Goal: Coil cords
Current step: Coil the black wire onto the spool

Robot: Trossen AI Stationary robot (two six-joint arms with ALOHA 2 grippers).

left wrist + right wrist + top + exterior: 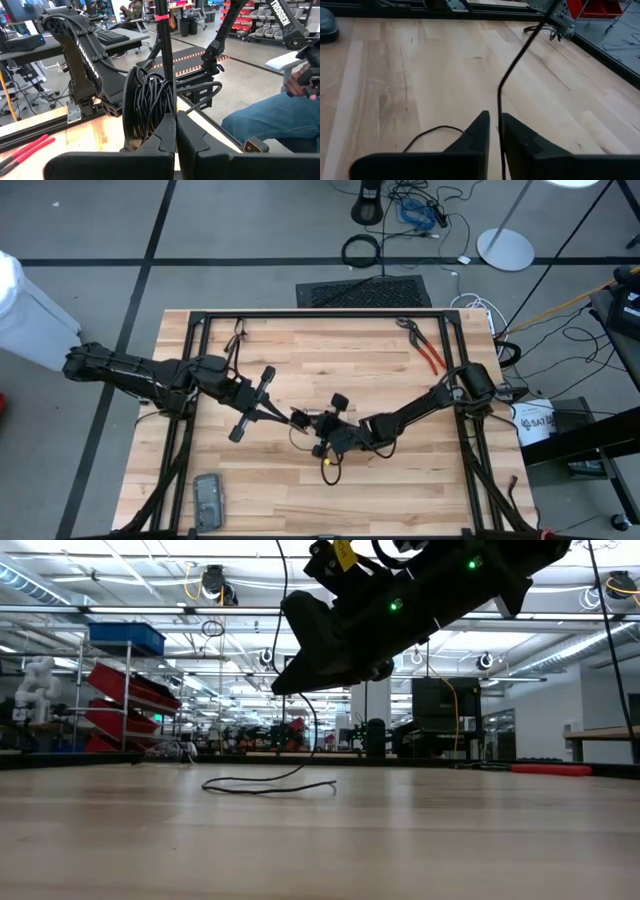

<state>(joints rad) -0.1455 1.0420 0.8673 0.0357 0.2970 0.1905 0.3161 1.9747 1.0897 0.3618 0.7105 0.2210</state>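
Observation:
The black cord is partly wound into a coil (150, 102) that sits at my left gripper (175, 131), which is shut on the coil's spool above the table's middle (292, 418). From there a strand (520, 55) runs to my right gripper (494, 125), whose fingers are closed around it near the table's middle (322, 446). The cord's loose rest hangs down (312, 725) and lies in a slack loop on the wood (268, 786), toward the table's near edge (330, 472). My left gripper holds the rim of the spool's flat round side (161, 125) pinched between its two fingertips. The fingers come roughly level from the table's left. The coil stands upright beyond the fingertips, clear of the table. My right gripper has one strand of the cord (500, 117) between its two fingers. The strand lies along the gap between them. The fingers slant down from the table's right. Beyond the fingertips the strand rises clear of the table.
Red-handled pliers (422, 345) lie at the table's far right. A grey flat object (208, 500) lies near the front left edge. A black frame (320, 315) borders the tabletop. A seated person (270, 120) shows beyond the table in the left wrist view.

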